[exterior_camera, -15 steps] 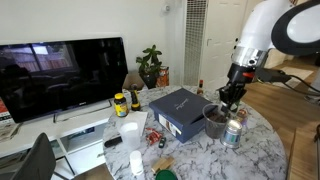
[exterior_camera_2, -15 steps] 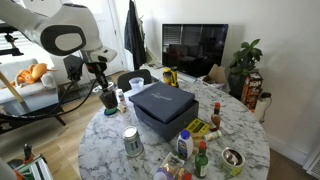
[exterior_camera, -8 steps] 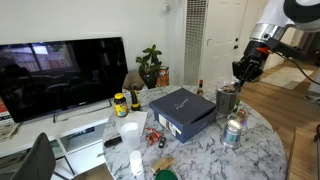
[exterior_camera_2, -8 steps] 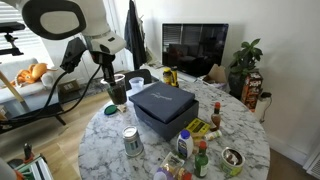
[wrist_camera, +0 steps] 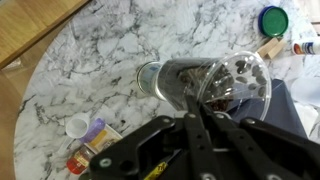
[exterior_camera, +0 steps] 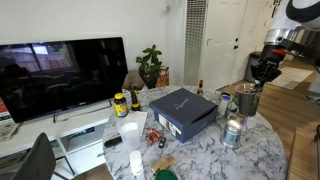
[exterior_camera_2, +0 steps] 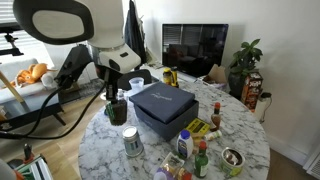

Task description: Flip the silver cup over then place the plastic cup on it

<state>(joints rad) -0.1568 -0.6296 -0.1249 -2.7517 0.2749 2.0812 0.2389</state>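
My fingers (wrist_camera: 205,118) are clamped on the rim of the silver cup (wrist_camera: 195,78), one inside the mouth and the rest outside the wall. It hangs upright with its mouth toward me and its narrower base toward the marble bench (wrist_camera: 100,60). The base does not touch the stone. In both exterior views the silver cup (exterior_camera: 247,102) (exterior_camera_2: 118,110) hangs in the air just beside one short end of the navy box (exterior_camera: 180,110) (exterior_camera_2: 160,108), on the side toward the bench's rim, with my fingers (exterior_camera: 260,78) (exterior_camera_2: 112,95) coming down on it from above. The box lid carries a thin white script mark, too small for me to read. A tin can (exterior_camera: 233,132) (exterior_camera_2: 132,142) with a pale wrapper stands near the same end of the box, closer to the bench's front rim than the cup; its label is unreadable. Through the wrist view I see a green lid (wrist_camera: 272,18) beyond the cup's mouth, and a small white cap (wrist_camera: 77,126) and an orange and purple snack wrapper (wrist_camera: 90,152) on the stone beyond its base, the print on the wrapper blurred. On the box's other side stands a tall white cup (exterior_camera: 129,133), and behind the box a dark jar (exterior_camera: 121,104) with a yellow label I cannot make out. A black television (exterior_camera: 60,75) and a potted plant (exterior_camera: 150,65) stand behind the bench.
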